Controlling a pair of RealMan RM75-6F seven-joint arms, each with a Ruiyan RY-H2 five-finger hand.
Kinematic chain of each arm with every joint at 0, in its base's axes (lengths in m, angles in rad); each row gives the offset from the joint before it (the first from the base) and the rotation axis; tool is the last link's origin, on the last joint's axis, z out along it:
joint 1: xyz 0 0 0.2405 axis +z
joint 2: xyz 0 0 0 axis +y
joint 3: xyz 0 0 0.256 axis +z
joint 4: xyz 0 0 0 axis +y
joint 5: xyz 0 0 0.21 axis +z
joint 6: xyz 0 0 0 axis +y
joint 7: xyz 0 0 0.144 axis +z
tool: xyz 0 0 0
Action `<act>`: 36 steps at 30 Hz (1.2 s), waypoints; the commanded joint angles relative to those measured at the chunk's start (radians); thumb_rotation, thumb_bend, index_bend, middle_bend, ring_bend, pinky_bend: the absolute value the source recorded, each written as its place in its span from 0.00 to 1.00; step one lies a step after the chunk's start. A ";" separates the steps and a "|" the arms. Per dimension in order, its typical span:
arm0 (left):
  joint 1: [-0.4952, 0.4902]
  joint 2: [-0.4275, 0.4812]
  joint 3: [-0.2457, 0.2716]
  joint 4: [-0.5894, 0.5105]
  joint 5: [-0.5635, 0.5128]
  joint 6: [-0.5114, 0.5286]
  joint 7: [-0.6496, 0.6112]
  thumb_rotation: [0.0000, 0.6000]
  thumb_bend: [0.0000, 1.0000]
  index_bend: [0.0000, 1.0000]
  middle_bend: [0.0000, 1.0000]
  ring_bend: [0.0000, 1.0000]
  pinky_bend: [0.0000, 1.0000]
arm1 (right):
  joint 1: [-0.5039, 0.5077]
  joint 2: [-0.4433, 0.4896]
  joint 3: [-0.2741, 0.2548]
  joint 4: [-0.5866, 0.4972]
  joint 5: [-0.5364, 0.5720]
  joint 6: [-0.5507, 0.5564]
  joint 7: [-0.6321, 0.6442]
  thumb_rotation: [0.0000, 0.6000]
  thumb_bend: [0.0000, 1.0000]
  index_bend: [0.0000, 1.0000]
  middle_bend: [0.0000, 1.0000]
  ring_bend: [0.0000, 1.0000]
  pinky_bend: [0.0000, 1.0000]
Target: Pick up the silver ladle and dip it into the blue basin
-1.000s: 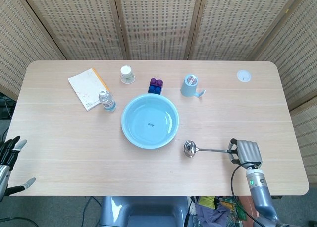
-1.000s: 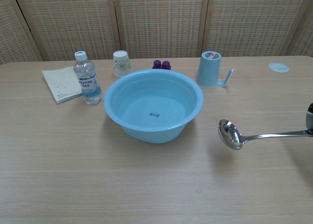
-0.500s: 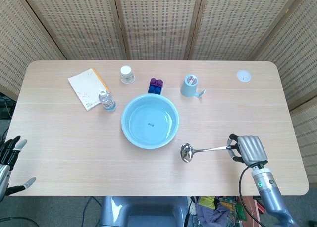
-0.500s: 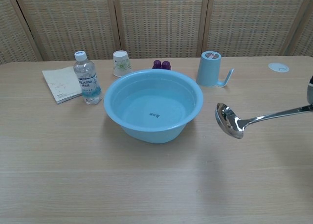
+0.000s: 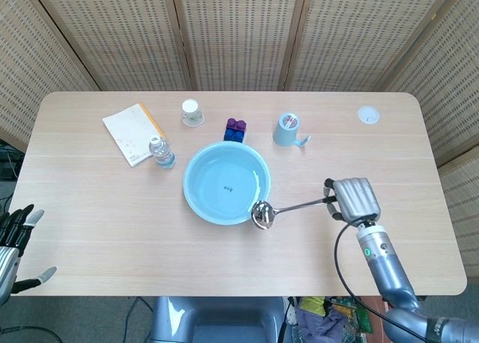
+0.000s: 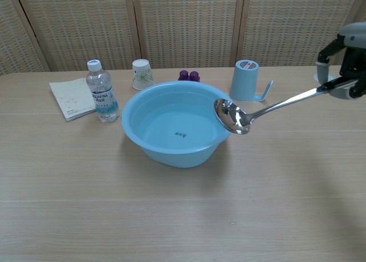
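A: Holding the ladle [image 5: 288, 207] in the right hand [image 5: 355, 199], fingers wrapped round the end of the handle. Ladle's clear of the table [image 5: 112, 231], handle sloping down from the hand toward the basin [image 5: 226, 183].

B: Where's the scoop end?

A: In the head view it sits at the basin's near-right rim. In the chest view it hangs at rim height over the right edge, cup facing the camera. Can't tell whether it touches the rim. Not down in the basin yet.

B: Left hand?

A: Left hand [image 5: 16, 242] is at the bottom-left corner of the head view, off the table edge, fingers spread, nothing in it. Not in the chest view.

B: Basin position?

A: Middle of the table, upright; whether there's water in it I can't tell. Behind it: purple and blue blocks [image 5: 236, 129] just past the far rim, paper cup [image 5: 191, 112] upside down to their left, blue mug [image 5: 287, 129] to their right. Water bottle [image 5: 161, 152] stands just left of the basin, notepad [image 5: 133, 133] beside it. White round disc [image 5: 367, 115] near the far-right corner, well apart from everything.
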 commanded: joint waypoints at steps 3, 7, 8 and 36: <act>-0.012 -0.003 -0.013 -0.003 -0.033 -0.023 0.008 1.00 0.00 0.00 0.00 0.00 0.00 | 0.238 -0.105 0.115 0.005 0.332 0.041 -0.242 1.00 0.72 0.71 0.92 0.93 1.00; -0.017 0.001 -0.026 -0.006 -0.064 -0.030 -0.003 1.00 0.00 0.00 0.00 0.00 0.00 | 0.343 -0.178 0.140 0.081 0.442 0.080 -0.324 1.00 0.72 0.71 0.92 0.93 1.00; -0.019 0.002 -0.032 -0.005 -0.076 -0.032 -0.006 1.00 0.00 0.00 0.00 0.00 0.00 | 0.377 -0.206 0.142 0.117 0.464 0.089 -0.350 1.00 0.72 0.71 0.92 0.93 1.00; -0.052 0.026 -0.062 0.004 -0.163 -0.092 -0.078 1.00 0.00 0.00 0.00 0.00 0.00 | 0.584 -0.644 0.019 0.819 0.381 0.170 -0.525 1.00 0.72 0.71 0.92 0.93 1.00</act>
